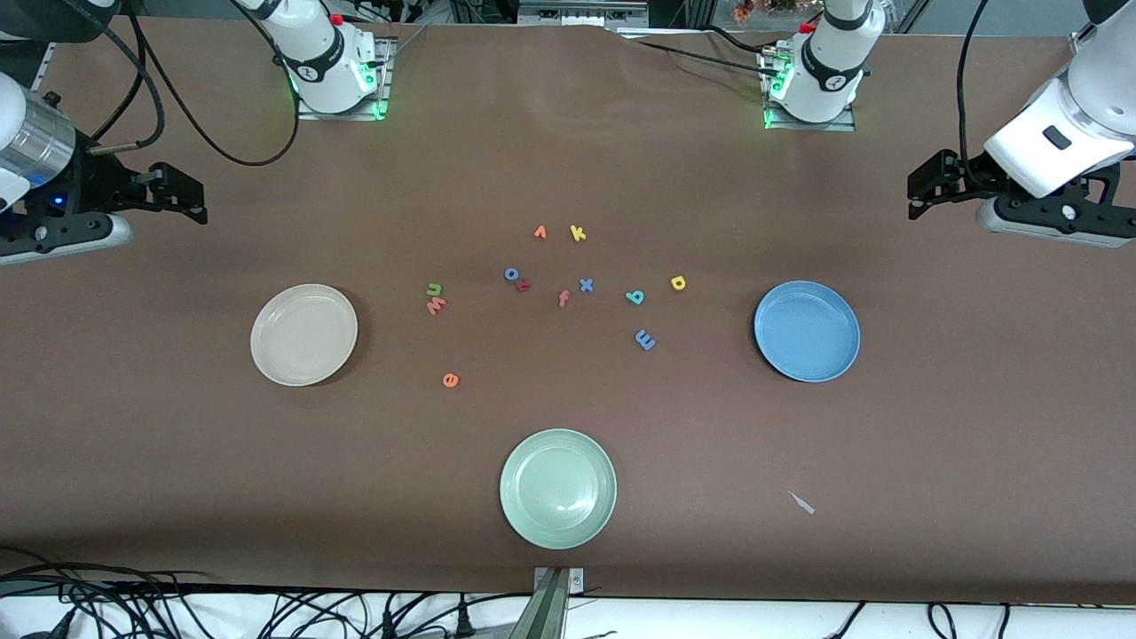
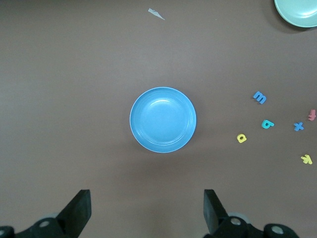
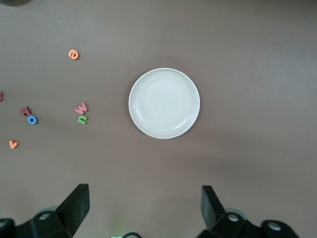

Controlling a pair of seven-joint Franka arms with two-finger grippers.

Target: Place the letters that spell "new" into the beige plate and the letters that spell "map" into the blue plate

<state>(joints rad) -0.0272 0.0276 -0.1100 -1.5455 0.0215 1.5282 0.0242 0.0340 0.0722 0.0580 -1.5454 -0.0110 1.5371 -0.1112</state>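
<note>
Open table around scattered letters (image 1: pixel 562 284)

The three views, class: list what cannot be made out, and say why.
- Dark red letter, front view: too small, and touching the blue "o", so its shape is unreadable.
- Pale green plate, left wrist view: cut off by the frame's edge.
- Left end effector, front view: seen side-on, so its fingers overlap.
- Pale scrap on the table, front view: too small to identify.
</note>
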